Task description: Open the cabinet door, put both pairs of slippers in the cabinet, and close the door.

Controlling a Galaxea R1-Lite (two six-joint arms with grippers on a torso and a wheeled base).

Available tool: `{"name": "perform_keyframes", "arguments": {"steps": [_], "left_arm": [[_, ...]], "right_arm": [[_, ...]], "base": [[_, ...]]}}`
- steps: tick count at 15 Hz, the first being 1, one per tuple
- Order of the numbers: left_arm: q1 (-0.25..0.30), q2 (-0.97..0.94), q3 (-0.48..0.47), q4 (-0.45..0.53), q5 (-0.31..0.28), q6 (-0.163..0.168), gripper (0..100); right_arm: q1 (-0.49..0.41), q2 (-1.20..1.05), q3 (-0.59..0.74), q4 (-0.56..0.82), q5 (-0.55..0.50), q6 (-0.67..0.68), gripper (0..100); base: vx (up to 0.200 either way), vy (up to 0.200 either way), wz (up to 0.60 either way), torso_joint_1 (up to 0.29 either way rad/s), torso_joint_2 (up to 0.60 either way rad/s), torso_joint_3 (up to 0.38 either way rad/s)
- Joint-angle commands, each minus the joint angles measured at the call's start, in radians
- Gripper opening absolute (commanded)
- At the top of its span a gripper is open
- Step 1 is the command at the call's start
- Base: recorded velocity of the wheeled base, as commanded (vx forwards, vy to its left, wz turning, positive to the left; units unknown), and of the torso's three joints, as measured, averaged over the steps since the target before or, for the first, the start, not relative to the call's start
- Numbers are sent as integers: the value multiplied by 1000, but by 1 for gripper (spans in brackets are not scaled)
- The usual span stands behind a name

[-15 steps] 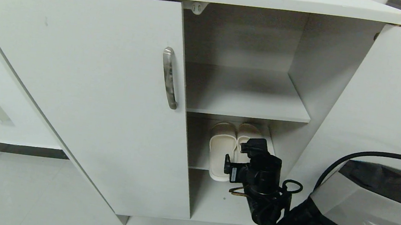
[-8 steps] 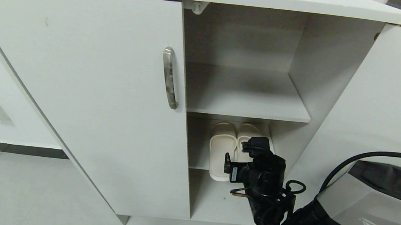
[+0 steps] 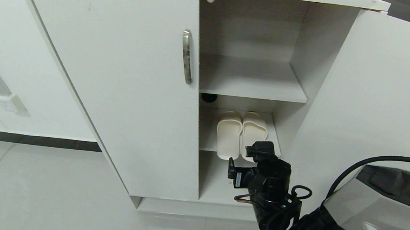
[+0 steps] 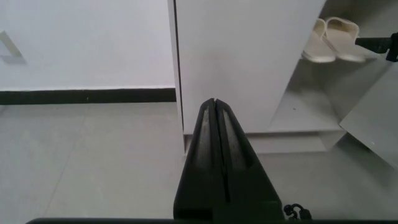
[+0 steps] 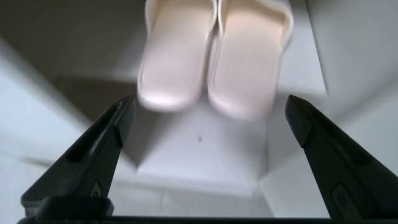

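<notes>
Right claw backed off cream slippers on shelf, spread apart, left claw pressed together

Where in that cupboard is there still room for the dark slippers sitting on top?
The upper shelf is bare from the closed left door to the right wall. The cabinet floor is bare too, but the right gripper hangs before it. The middle shelf is crowded: the cream slippers fill most of its width.

Bright, even light — cabinet shaded inside (lamps perhaps overhead); edges bowed.
</notes>
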Motion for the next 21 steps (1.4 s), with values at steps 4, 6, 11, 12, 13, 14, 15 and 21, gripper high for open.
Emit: {"name": "perform_keyframes", "arguments": {"steps": [4, 6, 11, 12, 13, 14, 15, 21], "left_arm": [[0, 1, 0, 0, 1, -1, 0], [0, 1, 0, 0, 1, 1, 0], [0, 1, 0, 0, -1, -1, 0], [0, 1, 0, 1, -1, -1, 0], [0, 1, -2, 1, -2, -1, 0], [0, 1, -2, 1, -2, -1, 0], [0, 1, -2, 1, -2, -1, 0], [0, 1, -2, 1, -2, -1, 0]], "right_arm": [[0, 1, 1, -1, 0, 0, 100], [2, 1, 1, -1, 0, 0, 100], [3, 1, 1, -1, 0, -1, 100], [3, 1, 1, -1, 0, -1, 100], [3, 1, 1, -1, 0, -1, 100], [3, 1, 0, -1, 0, -1, 100], [5, 1, 0, -1, 0, -1, 100], [6, 1, 9, -1, 0, -1, 100]], "base": [[0, 0, 0, 0, 0, 0], [0, 0, 0, 0, 0, 0], [0, 0, 0, 0, 0, 0], [0, 0, 0, 0, 0, 0], [0, 0, 0, 0, 0, 0], [0, 0, 0, 2, 2, 76], [0, 0, 0, 2, 2, 154], [0, 0, 0, 2, 4, 195]]}}
